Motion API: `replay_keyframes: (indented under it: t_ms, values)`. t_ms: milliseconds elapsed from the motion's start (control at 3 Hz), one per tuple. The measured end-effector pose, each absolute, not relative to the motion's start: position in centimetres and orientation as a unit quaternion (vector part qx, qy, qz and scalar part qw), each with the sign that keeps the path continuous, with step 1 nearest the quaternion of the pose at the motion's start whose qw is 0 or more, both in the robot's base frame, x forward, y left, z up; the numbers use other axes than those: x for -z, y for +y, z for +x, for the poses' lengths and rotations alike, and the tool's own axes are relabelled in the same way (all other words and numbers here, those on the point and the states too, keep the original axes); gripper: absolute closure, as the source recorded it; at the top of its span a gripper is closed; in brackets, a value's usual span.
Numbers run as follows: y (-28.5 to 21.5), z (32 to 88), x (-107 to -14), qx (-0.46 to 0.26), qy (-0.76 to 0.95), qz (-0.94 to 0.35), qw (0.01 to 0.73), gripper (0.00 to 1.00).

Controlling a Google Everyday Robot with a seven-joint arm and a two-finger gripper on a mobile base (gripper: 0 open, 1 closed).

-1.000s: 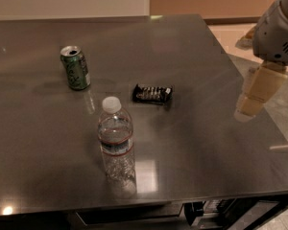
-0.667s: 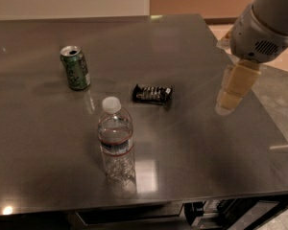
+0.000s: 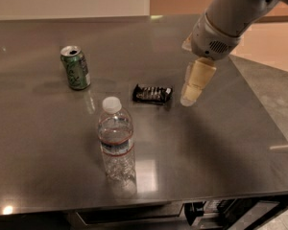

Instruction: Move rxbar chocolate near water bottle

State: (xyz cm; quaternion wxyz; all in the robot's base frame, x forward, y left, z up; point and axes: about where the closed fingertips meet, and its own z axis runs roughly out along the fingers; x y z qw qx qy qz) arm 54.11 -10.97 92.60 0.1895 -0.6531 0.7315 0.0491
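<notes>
Evidently, nothing had yet been grasped: the gripper (image 3: pixel 190 95) was seen hanging just beside one short end of the rxbar chocolate (image 3: pixel 152 93), on the side away from the green soda can (image 3: pixel 76 67), with its tip well above the table (image 3: pixel 221 152). Whether it was spread or pressed together could not be told from this view. The bar was lying flat on the glossy tabletop, between the can and the gripper, a little behind the water bottle (image 3: pixel 117 140) and apart from it. The bottle was standing upright nearer the table's front edge. Several failures were judged possible from this position. Because the bar was thin and the surface looked slick, it could be pushed sideways rather than picked up if the descent were made off its middle. It might then be skidded toward the can. If only a crimped end of the wrapper were pinched, the bar could be lost partway through the carry. A descent taken too low could drive the tip into the table. The greatest risk was judged to lie at the end of the move: the bottle was tall and narrow, and it could be toppled if it were brushed by the gripper or the arm while the bar was set down beside it.
</notes>
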Motion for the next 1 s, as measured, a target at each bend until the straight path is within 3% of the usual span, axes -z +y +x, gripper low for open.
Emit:
replay_keyframes:
  t_ms: [1000]
  values:
    - [-5.8,57.0,-86.7,-0.102,0.712,-0.678,0.154,0.00]
